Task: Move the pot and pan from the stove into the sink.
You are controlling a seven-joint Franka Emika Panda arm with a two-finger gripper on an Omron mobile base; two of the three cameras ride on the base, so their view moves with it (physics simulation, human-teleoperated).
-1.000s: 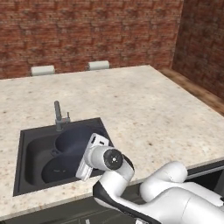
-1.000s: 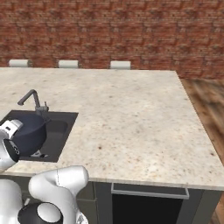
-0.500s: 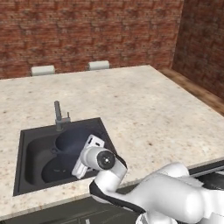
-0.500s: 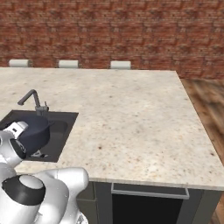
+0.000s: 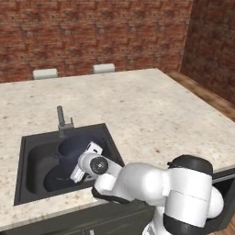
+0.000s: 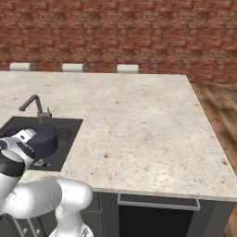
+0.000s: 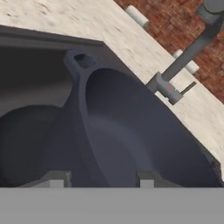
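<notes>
The dark blue-grey pot (image 5: 73,146) (image 6: 44,138) sits tilted inside the dark sink (image 5: 32,153) (image 6: 67,139), just in front of the faucet (image 5: 62,121). In the hand view its rim and wall (image 7: 131,131) run between the two fingertips, and one loop handle (image 7: 81,61) shows at the far end. My gripper (image 7: 101,180) is open around the pot's rim, with the white hand (image 5: 89,161) low over the basin's front half. A dark round shape (image 5: 55,176) lies on the basin floor beside the pot; I cannot tell whether it is the pan. The stove is out of view.
A wide speckled stone counter (image 5: 147,105) surrounds the sink and ends at a brick wall (image 6: 120,32). The grey faucet (image 6: 34,104) (image 7: 188,52) stands at the basin's far rim, close to the pot. Wood floor (image 6: 217,102) lies to the right.
The hand and the pot have shifted only slightly within the sink. The arm's elbow has swung forward and now bulks large at the bottom of both base views.
</notes>
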